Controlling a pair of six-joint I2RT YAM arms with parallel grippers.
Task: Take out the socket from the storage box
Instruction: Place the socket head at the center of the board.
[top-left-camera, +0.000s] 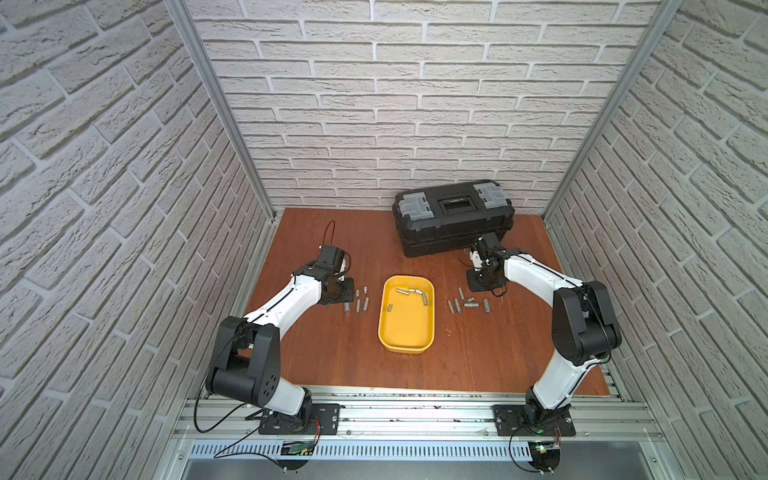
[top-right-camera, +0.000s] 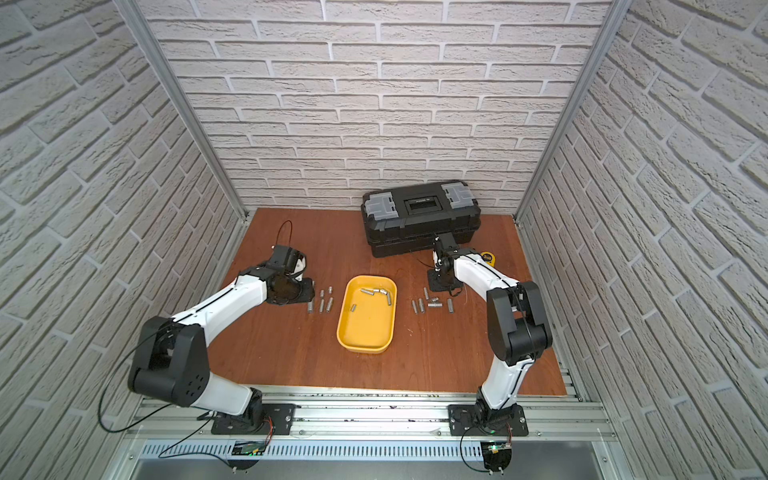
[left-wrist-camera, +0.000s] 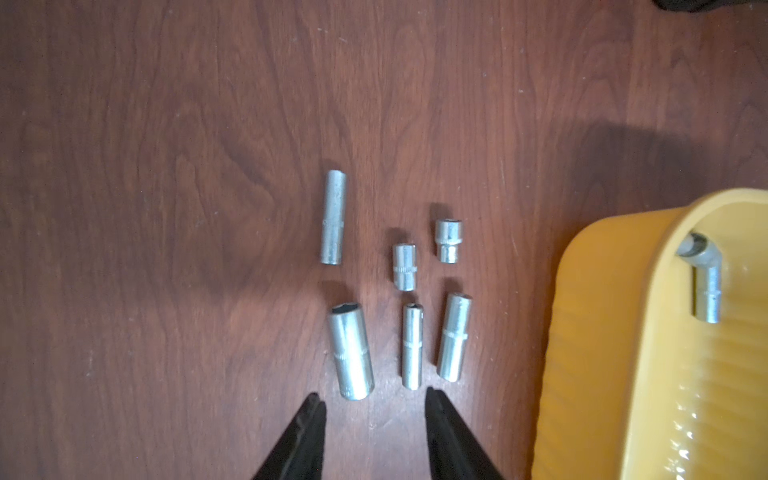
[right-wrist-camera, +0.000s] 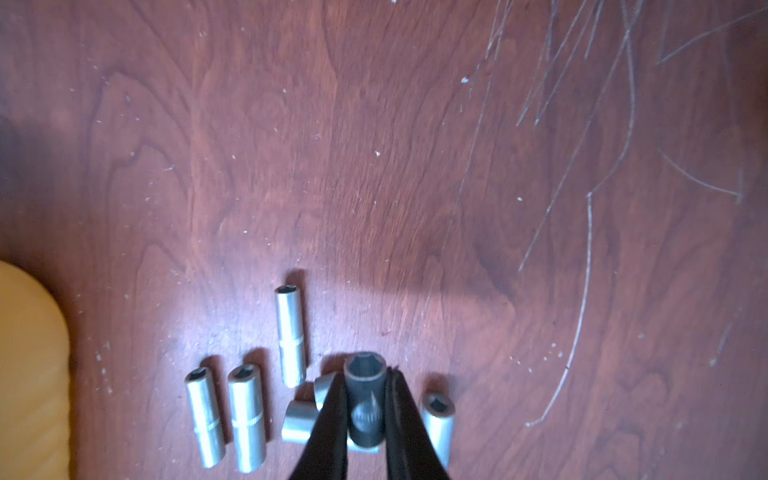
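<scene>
- Our left gripper (left-wrist-camera: 374, 402) hovers half open, empty, over six loose sockets (left-wrist-camera: 404, 268).
- Middle: one yellow box (top-left-camera: 405, 348) on the table (top-left-camera: 332, 353); we count at least four pieces (top-left-camera: 402, 291) inside.
- Right of it, at least six strays (right-wrist-camera: 245, 417) crowd under the right gripper (right-wrist-camera: 366, 376), which pinches the socket (right-wrist-camera: 365, 411): short, dark, hex mouth showing, outside the box.
- At the back wall, one black toolbox (top-left-camera: 453, 216).
</scene>
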